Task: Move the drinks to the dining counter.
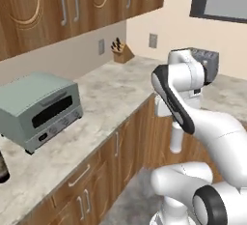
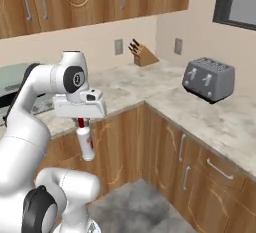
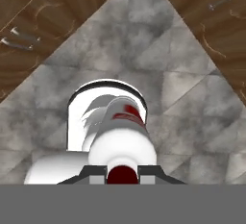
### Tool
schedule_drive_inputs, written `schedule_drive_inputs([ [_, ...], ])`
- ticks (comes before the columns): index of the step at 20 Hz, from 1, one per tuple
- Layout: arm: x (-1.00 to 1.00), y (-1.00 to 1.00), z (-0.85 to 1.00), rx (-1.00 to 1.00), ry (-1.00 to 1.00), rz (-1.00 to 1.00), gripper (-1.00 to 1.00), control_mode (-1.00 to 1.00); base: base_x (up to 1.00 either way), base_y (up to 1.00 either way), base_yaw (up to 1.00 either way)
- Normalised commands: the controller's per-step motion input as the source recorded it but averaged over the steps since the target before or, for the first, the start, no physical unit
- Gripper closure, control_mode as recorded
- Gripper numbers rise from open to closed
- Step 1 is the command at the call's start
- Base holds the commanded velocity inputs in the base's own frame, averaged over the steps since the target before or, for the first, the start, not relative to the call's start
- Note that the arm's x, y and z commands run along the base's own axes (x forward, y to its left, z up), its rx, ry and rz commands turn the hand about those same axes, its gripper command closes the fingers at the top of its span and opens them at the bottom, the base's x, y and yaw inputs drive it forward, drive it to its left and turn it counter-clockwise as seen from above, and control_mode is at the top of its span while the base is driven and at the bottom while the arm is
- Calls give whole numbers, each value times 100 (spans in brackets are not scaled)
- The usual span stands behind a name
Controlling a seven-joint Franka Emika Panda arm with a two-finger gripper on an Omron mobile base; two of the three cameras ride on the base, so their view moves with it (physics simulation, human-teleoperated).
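Note:
The small white bottle with the red cap [image 2: 86,144] hangs upright by its neck from my gripper [image 2: 81,122], which is shut on the cap. It is held in the air in front of the wooden base cabinets, above the grey floor. The left base view shows the white bottle [image 1: 176,140] below my wrist. In the hand view the bottle [image 3: 123,143] runs straight down from my gripper [image 3: 122,175]. The lower part of a dark bottle [image 1: 2,168] stands on the worktop at the left edge, cut off by the frame. The dining counter is out of view.
A marble worktop [image 1: 111,98] turns a corner under wooden wall cabinets. On it stand a green toaster oven [image 1: 41,108], a knife block [image 2: 142,54] and a grey toaster [image 2: 209,79]. Base cabinets [image 2: 165,147] close in the grey floor [image 3: 158,74] on two sides.

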Motion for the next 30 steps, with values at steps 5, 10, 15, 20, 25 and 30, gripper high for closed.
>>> schedule_drive_inputs([
  [5,0,0,0,0,0,0,100,100,0,0,-96],
  [10,0,0,0,0,0,0,100,100,0,0,-96],
  [15,0,0,0,0,0,0,100,100,0,-7,-92],
  [20,0,0,0,0,0,0,100,100,0,-16,-88],
  [25,0,0,0,0,0,0,100,100,0,-10,-92],
  [30,0,0,0,0,0,0,100,100,0,-16,-90],
])
